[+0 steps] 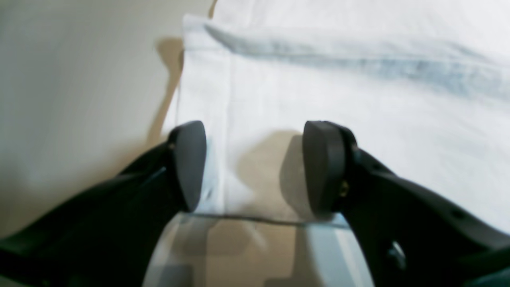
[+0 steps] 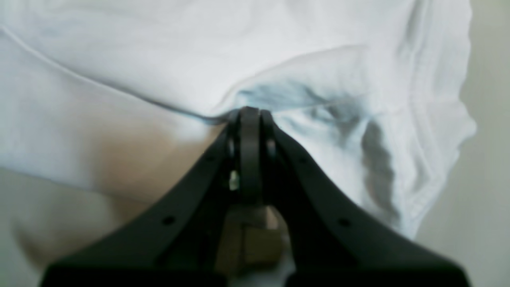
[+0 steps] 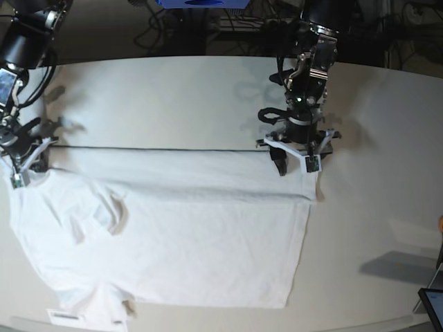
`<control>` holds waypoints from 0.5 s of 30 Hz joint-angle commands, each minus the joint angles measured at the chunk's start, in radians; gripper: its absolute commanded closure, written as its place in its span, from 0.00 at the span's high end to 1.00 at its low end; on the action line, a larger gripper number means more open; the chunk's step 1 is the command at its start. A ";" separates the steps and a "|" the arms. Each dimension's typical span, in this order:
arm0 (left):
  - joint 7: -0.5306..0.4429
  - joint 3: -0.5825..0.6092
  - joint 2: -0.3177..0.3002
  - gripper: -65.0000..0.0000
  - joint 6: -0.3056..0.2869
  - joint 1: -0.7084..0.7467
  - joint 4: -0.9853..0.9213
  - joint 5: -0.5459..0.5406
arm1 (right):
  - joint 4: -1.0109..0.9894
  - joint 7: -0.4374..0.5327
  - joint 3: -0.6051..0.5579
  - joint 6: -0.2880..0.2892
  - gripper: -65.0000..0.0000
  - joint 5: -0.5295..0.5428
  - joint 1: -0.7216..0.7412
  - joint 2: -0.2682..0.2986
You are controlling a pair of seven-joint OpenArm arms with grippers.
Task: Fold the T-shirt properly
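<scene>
The T-shirt point(image 3: 173, 235) lies spread on the table point(image 3: 374, 207) with only its far long edge folded; the right tool point(image 2: 250, 115) pinches cloth, the left tool point(image 1: 255, 163) gapes empty, further folds remaining.

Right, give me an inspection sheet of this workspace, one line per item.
Surface: off-white table, bare beyond the cloth.
Job's things: white T-shirt lying flat, its far edge folded over along a straight line; sleeve wrinkled near the right arm.
Clutter: small white tag at the near table edge; dark device corner at the table's other end.
Grippers: left gripper open over the shirt's hem corner; right gripper shut on the T-shirt near the sleeve.
Cables: dark cables behind the table.
Surroundings: dim, equipment behind; blue object at the top edge.
</scene>
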 commanded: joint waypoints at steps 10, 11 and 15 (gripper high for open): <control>0.182 -0.006 0.037 0.58 0.005 0.019 0.234 -0.010 | -0.002 -0.079 0.009 -0.009 0.02 -0.064 -0.018 0.019; 0.222 -0.006 0.037 0.58 0.005 0.016 0.274 -0.031 | -0.002 -0.079 0.009 -0.009 0.02 -0.064 -0.018 0.019; 0.349 -0.072 0.037 0.58 0.007 -0.018 0.346 -0.185 | -0.002 -0.079 0.009 -0.009 0.02 -0.064 -0.019 0.019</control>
